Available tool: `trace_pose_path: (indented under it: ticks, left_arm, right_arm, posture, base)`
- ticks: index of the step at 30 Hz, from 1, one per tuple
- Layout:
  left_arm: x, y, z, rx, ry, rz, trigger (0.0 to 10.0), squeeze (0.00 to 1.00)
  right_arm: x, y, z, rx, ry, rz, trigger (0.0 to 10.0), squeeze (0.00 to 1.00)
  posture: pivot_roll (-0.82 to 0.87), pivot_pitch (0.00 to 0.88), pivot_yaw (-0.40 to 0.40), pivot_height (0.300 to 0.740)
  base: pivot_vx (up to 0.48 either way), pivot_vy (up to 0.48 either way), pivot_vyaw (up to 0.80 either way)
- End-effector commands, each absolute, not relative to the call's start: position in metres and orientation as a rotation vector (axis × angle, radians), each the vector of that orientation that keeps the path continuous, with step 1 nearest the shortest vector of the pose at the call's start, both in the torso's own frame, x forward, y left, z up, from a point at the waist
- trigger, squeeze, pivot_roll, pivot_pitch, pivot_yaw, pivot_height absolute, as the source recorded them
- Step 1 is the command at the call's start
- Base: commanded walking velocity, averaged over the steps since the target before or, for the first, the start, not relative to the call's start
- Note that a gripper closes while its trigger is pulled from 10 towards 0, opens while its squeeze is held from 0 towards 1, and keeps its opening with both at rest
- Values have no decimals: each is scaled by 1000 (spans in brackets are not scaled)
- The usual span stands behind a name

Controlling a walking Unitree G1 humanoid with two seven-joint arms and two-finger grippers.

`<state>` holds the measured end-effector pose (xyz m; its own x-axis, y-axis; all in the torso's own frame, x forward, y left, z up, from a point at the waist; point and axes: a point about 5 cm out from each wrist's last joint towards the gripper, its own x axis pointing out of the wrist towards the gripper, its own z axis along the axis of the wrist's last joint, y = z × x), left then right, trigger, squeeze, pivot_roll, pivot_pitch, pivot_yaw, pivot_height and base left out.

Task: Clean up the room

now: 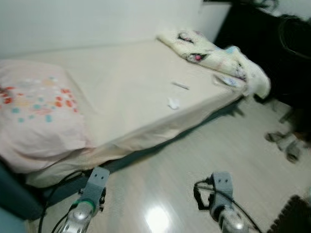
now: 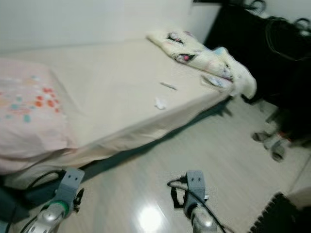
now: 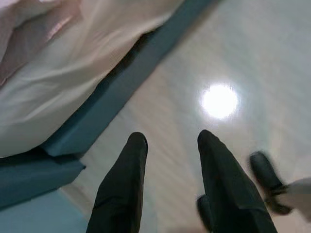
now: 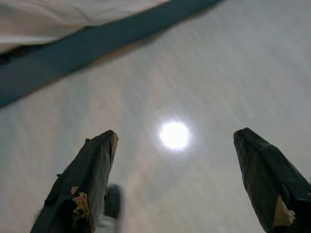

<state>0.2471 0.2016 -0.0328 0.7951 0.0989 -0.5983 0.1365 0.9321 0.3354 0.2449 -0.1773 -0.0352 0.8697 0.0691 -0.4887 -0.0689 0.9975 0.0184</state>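
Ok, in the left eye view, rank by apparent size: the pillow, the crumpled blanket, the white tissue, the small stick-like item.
1. Pillow, though it is nearest the camera
2. Crumpled blanket
3. White tissue and stick-like item: both tiny and blurred, too alike to rank

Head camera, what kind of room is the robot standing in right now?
Most likely a bedroom. A low bed with a cream sheet stands against the wall, a floral pillow at one end and a crumpled patterned blanket at the other, beside a pale wood floor.
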Motion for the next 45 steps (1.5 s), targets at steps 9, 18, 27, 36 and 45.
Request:
trace_pose_path:
  ticks: [9,18,27,36,45]
  left_arm:
    - [259,191,-27,453,581,-109,10000,0]
    - [269,203,-18,475,559,-93,10000,0]
    - [280,207,-8,433,527,-61,10000,0]
    - [289,192,-2,431,484,-141,10000,0]
    - [290,202,8,353,376,-14,10000,0]
  right_arm:
    - [257,-164,-26,15,441,87,10000,0]
    - [261,-139,-24,35,435,166,10000,0]
    - [264,-137,-21,26,419,183,10000,0]
    - [270,-152,-15,-6,389,100,10000,0]
    - [296,-150,15,-49,239,179,10000,0]
  posture:
    - [134,0,2,740]
    - [137,0,36,740]
    - [127,0,33,740]
    - [78,0,47,740]
    - [106,6,-30,740]
  base:
    - [0,0,-800]
    - [0,0,-800]
    - [0,0,-800]
    - [0,0,-800]
    - [0,0,-800]
